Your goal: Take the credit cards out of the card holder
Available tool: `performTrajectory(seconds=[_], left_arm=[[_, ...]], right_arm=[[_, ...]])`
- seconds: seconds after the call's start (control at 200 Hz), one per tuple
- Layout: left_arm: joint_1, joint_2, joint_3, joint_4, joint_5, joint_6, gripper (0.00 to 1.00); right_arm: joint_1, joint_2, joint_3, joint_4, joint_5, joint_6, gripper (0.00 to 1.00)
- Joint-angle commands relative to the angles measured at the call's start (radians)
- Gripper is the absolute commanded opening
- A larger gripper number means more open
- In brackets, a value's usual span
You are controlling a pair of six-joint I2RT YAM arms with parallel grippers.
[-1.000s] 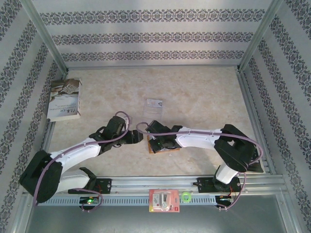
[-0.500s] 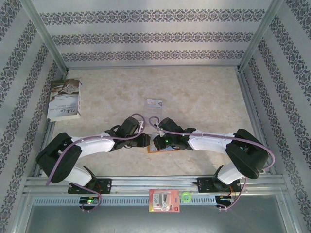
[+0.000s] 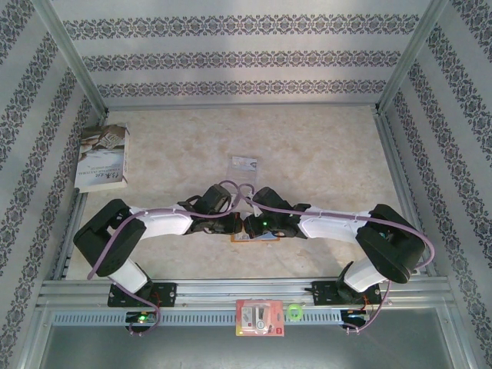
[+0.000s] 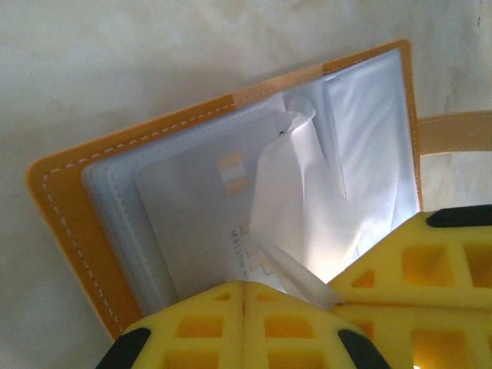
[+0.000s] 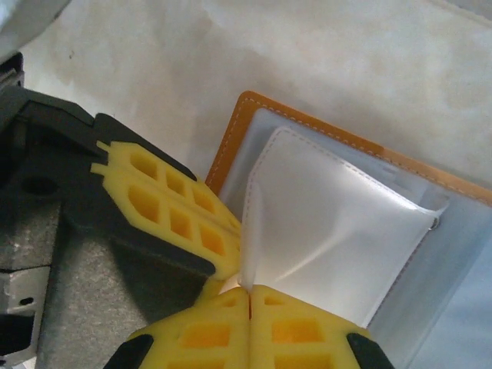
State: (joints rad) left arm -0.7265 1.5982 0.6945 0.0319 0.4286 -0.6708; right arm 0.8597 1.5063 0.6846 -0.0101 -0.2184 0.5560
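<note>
The orange card holder [image 4: 69, 223] lies open on the table, its clear pockets facing up. A pale whitish-grey credit card [image 4: 192, 207] with a small chip mark lies inside a clear pocket. My left gripper [image 4: 244, 286] is shut, with its fingertips over that card. My right gripper [image 5: 248, 290] is shut on the edge of a clear pocket flap [image 5: 330, 231] and holds it up off the card holder [image 5: 231, 138]. From above, the left gripper [image 3: 237, 224] and right gripper [image 3: 249, 225] meet tip to tip over the card holder [image 3: 263, 237].
A book [image 3: 102, 157] lies at the far left by the wall. A small clear plastic tray [image 3: 244, 163] sits behind the grippers. A red-and-white packet [image 3: 260, 317] and a green ring [image 3: 294, 311] rest on the near rail. Patterned walls close in three sides.
My left arm has swung right to the card holder, and its gripper has gone from open to shut over the card. The right arm shifted a little earlier and now moves slowly.
</note>
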Motion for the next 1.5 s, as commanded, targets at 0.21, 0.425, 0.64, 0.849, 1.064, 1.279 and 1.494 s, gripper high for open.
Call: performTrajectory(seconds=[0.21, 0.425, 0.64, 0.849, 1.064, 1.279, 1.494], left_arm=[[-0.017, 0.036, 0.003, -0.165, 0.003, 0.033, 0.00], [-0.014, 0.036, 0.012, -0.166, 0.002, 0.051, 0.00], [-0.013, 0.020, 0.015, -0.162, -0.011, 0.059, 0.00], [-0.013, 0.020, 0.013, -0.159, -0.009, 0.062, 0.00], [-0.007, 0.028, 0.010, -0.157, -0.010, 0.058, 0.00], [-0.002, 0.017, 0.017, -0.154, 0.005, 0.071, 0.00], [-0.003, -0.054, 0.010, -0.131, -0.011, 0.076, 0.23]], right_arm=[[-0.005, -0.119, -0.055, -0.212, 0.284, 0.132, 0.05], [0.038, -0.235, -0.027, -0.395, 0.464, 0.130, 0.34], [-0.010, -0.206, 0.033, -0.263, 0.127, 0.039, 0.27], [-0.039, -0.047, 0.023, -0.229, 0.075, 0.089, 0.17], [-0.071, -0.082, -0.055, -0.311, 0.262, 0.171, 0.18], [-0.047, -0.148, -0.035, -0.271, 0.240, 0.101, 0.25], [-0.065, -0.168, 0.043, -0.227, 0.007, 0.040, 0.26]])
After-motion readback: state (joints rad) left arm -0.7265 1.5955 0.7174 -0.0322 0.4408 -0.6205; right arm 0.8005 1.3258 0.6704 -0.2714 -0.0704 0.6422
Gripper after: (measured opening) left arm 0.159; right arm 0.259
